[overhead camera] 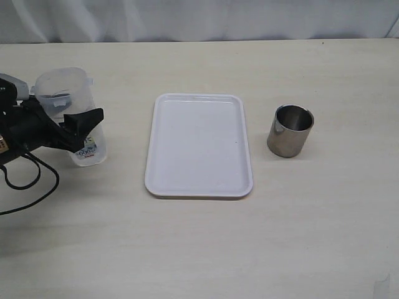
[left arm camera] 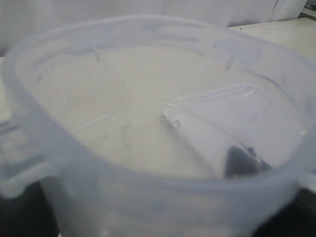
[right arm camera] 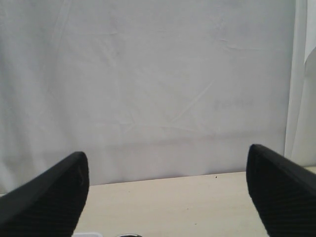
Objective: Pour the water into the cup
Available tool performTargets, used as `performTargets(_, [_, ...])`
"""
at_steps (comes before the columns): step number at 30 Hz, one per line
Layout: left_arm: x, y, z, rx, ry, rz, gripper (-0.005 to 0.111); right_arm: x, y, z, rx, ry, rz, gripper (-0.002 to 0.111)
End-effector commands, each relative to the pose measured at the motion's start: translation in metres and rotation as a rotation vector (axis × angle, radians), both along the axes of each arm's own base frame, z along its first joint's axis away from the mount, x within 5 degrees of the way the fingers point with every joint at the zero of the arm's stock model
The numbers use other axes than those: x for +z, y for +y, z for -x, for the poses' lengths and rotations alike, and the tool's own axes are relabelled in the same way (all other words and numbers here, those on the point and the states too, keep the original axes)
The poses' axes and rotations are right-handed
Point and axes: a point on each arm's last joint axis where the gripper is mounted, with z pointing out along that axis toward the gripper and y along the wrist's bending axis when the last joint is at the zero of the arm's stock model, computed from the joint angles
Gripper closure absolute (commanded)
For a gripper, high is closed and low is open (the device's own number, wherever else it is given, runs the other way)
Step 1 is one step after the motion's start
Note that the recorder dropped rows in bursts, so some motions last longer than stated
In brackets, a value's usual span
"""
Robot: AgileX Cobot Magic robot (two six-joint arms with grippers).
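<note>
The black left gripper (overhead camera: 78,124) is clamped around a tall translucent plastic container with a blue label (overhead camera: 62,93) at the left side of the pale wooden table (overhead camera: 199,249), one dark finger (overhead camera: 86,120) pressed across its front wall. The container leans slightly; whether its base touches the table cannot be told. In the left wrist view its open mouth fills the picture, and the water (left arm camera: 207,123) shows only as a faint clear patch with a glinting edge low inside. A flat white rectangular plastic tray (overhead camera: 199,190) lies in the middle of the table. The short shiny stainless-steel cup (overhead camera: 290,131) stands upright just right of the tray, well apart from the container. The right gripper (right arm camera: 167,153) has its two black fingers (right arm camera: 49,202) spread wide, facing a white curtain (right arm camera: 148,74).
</note>
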Motion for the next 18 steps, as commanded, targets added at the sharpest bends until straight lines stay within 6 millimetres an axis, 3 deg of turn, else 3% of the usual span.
performTargets(1, [0.002, -0.001, -0.004, -0.013, -0.015, 0.007, 0.107, -0.002, 0.0, 0.0, -0.001, 0.01, 0.0, 0.027])
performTargets(10, [0.006, -0.002, -0.008, -0.024, -0.04, 0.009, 0.107, 0.002, 0.001, -0.005, 0.003, -0.014, 0.007, 0.027])
performTargets(18, [0.006, -0.002, -0.008, -0.023, -0.041, 0.015, 0.107, -0.006, 0.005, -0.03, 0.046, 0.082, 0.074, 0.025])
